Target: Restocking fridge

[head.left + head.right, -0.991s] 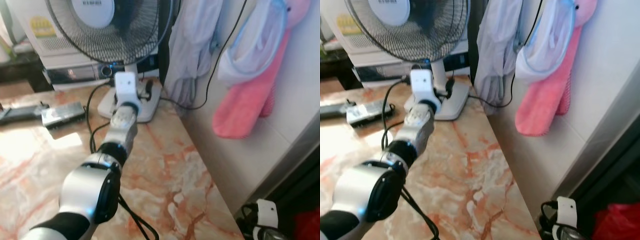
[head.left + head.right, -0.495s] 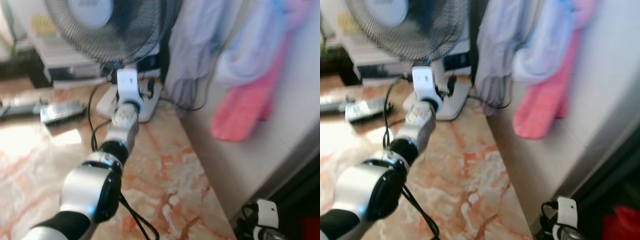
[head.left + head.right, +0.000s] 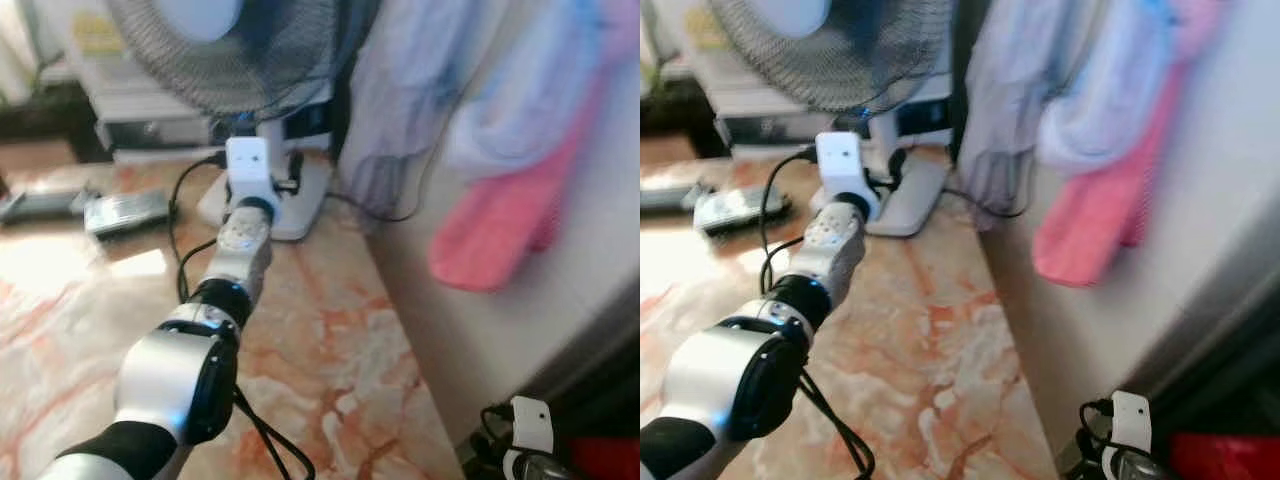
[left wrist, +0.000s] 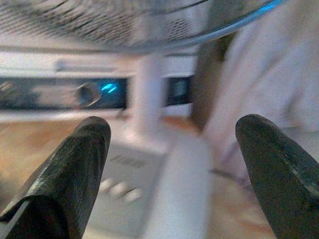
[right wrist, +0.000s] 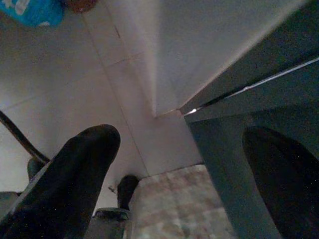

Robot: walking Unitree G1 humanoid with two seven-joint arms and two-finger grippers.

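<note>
Fridge edge [image 5: 249, 84] looming beside right gripper [image 5: 174, 189], jaws spread, empty. Left gripper [image 4: 169, 169] reaching toward fan base [image 3: 285, 200], jaws released. Turning toward fridge, keeping clear of cable [image 3: 180, 215].

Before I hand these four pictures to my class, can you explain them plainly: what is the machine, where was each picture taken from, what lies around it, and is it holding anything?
The machine is a walking humanoid robot with two silver arms, each ending in two long black fingers. Two pictures come from cameras in its head, looking forward and down; they show the same blurred scene. The left arm stretches out over a marbled orange table top toward a standing fan on a white base. A pink cloth and pale clothes hang at a white wall on the robot's right.

The other two pictures come from cameras on the wrists, looking along the fingers. The left gripper is open, aimed at the fan's base, holding nothing. The right gripper is open too, hanging by a white wall and a dark panel, also empty.
</note>
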